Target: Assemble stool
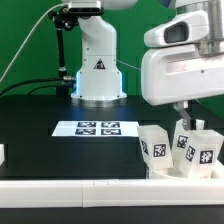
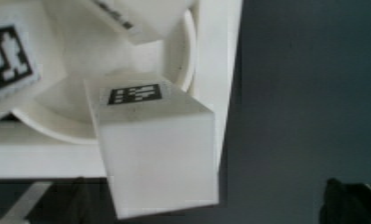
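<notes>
Several white stool parts crowd the table's front corner at the exterior view's right: tagged legs standing roughly upright, their long axes near vertical, with the round seat low among them, mostly hidden. They sit just behind the long white border bar along the front edge. The marker board lies flat, apart from them toward the exterior view's left, with bare black table all around it. The gripper hangs directly over the cluster, close to the leg tops; its fingers look spread wide and carry nothing.

One blocky leg fills the wrist view, seen down its length, tag on its side. The seat's curved rim lies behind it, dark table open beside.
</notes>
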Controlling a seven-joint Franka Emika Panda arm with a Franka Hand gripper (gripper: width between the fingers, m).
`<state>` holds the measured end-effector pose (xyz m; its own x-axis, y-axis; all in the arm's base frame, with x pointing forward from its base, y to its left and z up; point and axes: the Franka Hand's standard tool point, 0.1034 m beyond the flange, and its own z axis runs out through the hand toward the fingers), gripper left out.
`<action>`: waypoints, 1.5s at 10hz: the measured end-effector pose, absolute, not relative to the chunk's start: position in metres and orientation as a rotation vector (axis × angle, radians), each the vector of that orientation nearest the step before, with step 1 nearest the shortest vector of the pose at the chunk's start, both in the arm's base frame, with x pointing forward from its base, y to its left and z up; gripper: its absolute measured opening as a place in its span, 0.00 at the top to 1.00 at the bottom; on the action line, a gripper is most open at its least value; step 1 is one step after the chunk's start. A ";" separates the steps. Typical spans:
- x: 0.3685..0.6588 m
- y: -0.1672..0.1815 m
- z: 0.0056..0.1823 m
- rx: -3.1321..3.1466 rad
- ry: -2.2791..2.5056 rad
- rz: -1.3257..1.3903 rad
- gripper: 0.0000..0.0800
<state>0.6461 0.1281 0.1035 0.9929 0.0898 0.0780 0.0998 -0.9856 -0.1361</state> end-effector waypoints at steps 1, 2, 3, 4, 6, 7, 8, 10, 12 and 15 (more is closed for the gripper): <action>0.653 0.124 0.107 -2.999 -0.167 -0.190 0.19; 0.652 0.122 0.106 -3.003 -0.260 -0.199 0.19; 0.652 0.121 0.106 -3.001 -0.330 -0.203 0.19; 0.652 0.119 0.105 -2.996 -0.480 -0.210 0.19; 0.657 0.117 0.104 -2.899 -1.143 -0.189 0.19; 0.658 0.122 0.097 -2.796 -1.469 -0.089 0.19; 0.660 0.125 0.095 -2.749 -1.570 -0.073 0.19; 0.661 0.117 0.095 -2.640 -1.785 -0.059 0.19; 0.662 0.113 0.094 -2.534 -1.964 -0.038 0.19; 0.658 0.113 0.091 -2.363 -2.196 0.013 0.19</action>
<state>0.6580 0.1130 0.0912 0.0746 0.9952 -0.0634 0.9959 -0.0711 0.0560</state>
